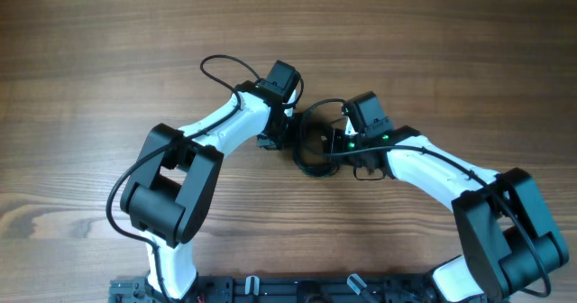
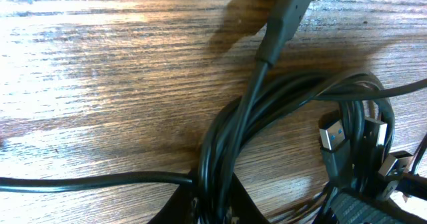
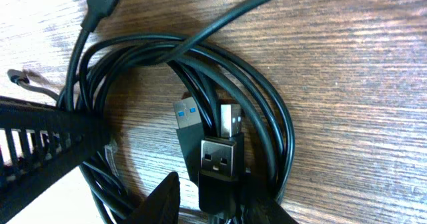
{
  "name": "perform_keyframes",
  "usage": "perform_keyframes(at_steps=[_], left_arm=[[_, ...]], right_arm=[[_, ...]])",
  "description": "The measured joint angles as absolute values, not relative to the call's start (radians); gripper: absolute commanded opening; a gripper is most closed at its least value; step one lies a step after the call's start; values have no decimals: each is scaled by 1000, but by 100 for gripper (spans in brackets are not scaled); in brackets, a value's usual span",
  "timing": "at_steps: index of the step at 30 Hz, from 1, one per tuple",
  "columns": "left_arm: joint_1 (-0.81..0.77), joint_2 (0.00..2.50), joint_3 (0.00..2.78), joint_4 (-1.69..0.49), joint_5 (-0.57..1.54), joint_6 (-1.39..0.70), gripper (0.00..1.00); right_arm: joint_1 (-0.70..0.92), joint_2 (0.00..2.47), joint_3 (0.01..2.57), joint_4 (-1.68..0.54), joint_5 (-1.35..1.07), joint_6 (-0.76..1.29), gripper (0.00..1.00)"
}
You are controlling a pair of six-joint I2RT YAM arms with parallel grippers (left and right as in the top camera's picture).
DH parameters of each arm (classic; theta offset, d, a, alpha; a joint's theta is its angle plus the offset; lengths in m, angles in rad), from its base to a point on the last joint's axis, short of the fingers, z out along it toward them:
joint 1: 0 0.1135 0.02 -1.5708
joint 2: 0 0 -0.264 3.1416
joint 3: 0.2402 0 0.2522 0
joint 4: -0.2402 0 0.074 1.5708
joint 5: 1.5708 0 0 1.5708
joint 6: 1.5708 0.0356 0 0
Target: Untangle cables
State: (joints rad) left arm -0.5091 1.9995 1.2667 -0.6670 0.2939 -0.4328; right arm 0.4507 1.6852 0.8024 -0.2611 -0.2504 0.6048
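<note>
Brown wood-grain table [image 1: 90,50], soft overhead glare

The brown wooden tabletop [image 2: 100,64] shows fine grain under a glossy sheen. The thin black cables [image 2: 215,164] have smooth, slightly shiny plastic sheaths; their rectangular plug ends [image 3: 230,121] are bright bare metal on matt black plastic bodies.

Overhead, most of the cables [image 1: 314,170] and the tips of both pincers are concealed beneath the wrist heads [image 1: 365,114]. In the left wrist view the left pincer [image 2: 210,214] is cut off by the lower edge, and a plug [image 2: 287,11] at the top is blurred. In the right wrist view the right pincer [image 3: 217,207] and the plug bodies [image 3: 217,161] between its fingers are cropped at the bottom; the left pincer is shut, the right one partly open.
</note>
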Motion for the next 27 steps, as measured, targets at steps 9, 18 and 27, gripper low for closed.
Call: perform_keyframes(at_steps=[9,18,27], left_arm=[[-509,2000,1267,-661,286,-489,9],[-509,2000,1267,-643,290,-553,6],[-492,2005,1266,-555,364,-583,4]], right_arm=[[542,1685,802,-268,-129,619,4],[522,1574,909,-461,-149,621,4],[489,1518,914,-688,-54,723,4]])
